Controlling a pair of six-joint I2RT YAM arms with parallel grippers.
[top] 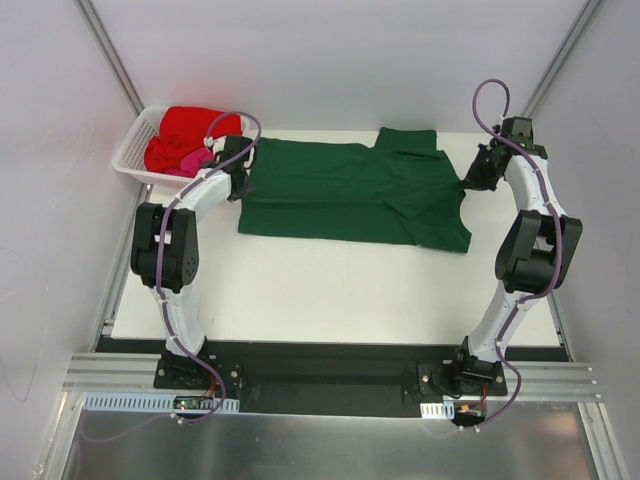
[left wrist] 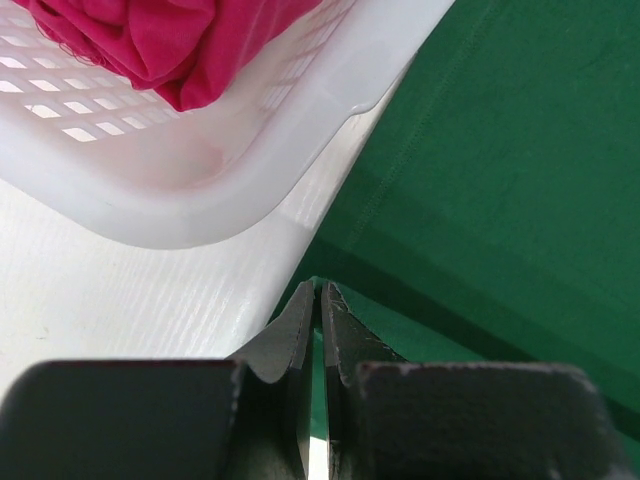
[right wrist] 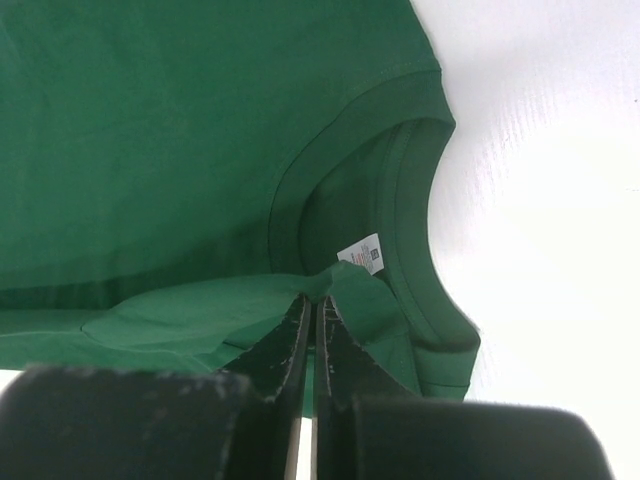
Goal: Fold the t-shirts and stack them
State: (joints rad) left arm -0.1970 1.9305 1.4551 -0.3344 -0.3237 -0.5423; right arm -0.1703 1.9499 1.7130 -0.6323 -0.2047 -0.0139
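Note:
A large dark green t-shirt (top: 350, 192) lies spread across the far half of the white table. My left gripper (top: 243, 166) is shut on its left edge, pinching a fold of green cloth (left wrist: 400, 340) between the jaws. My right gripper (top: 470, 178) is shut on the shirt's right side near the collar (right wrist: 420, 250), with a white label (right wrist: 362, 253) just beyond the fingertips. A bright red t-shirt (top: 190, 128) and a pink t-shirt (top: 190, 160) lie bunched in the basket; the pink one shows in the left wrist view (left wrist: 170, 45).
A white plastic lattice basket (top: 132, 152) stands at the far left corner, right beside my left gripper; its rim shows in the left wrist view (left wrist: 200, 215). The bare white table (top: 330, 295) stretches in front of the green shirt. White walls surround the table.

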